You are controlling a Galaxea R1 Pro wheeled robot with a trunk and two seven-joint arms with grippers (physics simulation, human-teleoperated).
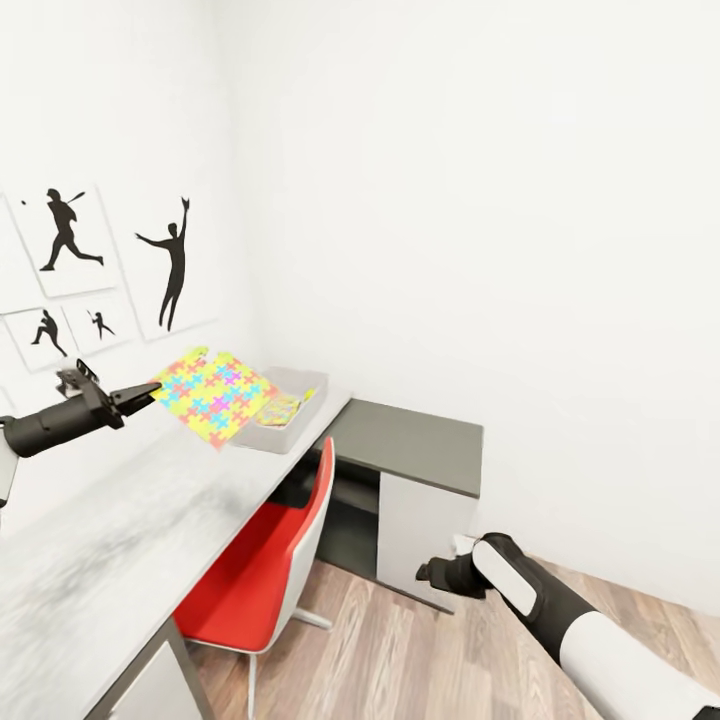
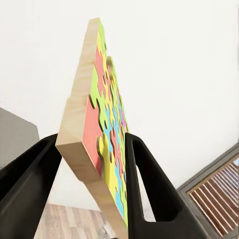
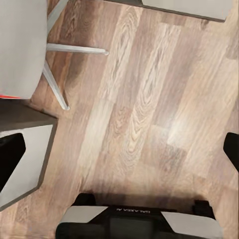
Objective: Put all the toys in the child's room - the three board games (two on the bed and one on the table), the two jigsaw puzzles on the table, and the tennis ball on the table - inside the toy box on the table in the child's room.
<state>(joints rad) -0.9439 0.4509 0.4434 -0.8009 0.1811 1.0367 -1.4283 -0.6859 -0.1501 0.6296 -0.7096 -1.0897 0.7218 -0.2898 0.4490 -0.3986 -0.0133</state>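
1. Left gripper (image 1: pixel 150 392), jaws clamped on one edge of a jigsaw puzzle (image 1: pixel 215 394), held in the air over the table (image 1: pixel 100 560).
2. In the left wrist view, black fingers (image 2: pixel 149 184) pressing both faces of the puzzle (image 2: pixel 102 134), pale wood edge and coloured top face showing.
3. Held puzzle tilted, far corner overlapping the near rim of the toy box (image 1: pixel 285 430).
4. Toy box at the far end of the table, by the white wall, with a colourful flat toy (image 1: pixel 283 407) inside; which toy, cannot tell.
5. Right gripper (image 1: pixel 432 574) low beside the dark grey cabinet (image 1: pixel 410 445), above the wood-plank floor (image 3: pixel 144 109); state of its jaws cannot be told.
6. Red chair (image 1: pixel 265 560) tucked at the table.
7. Silhouette pictures (image 1: pixel 100 265) on the left wall.
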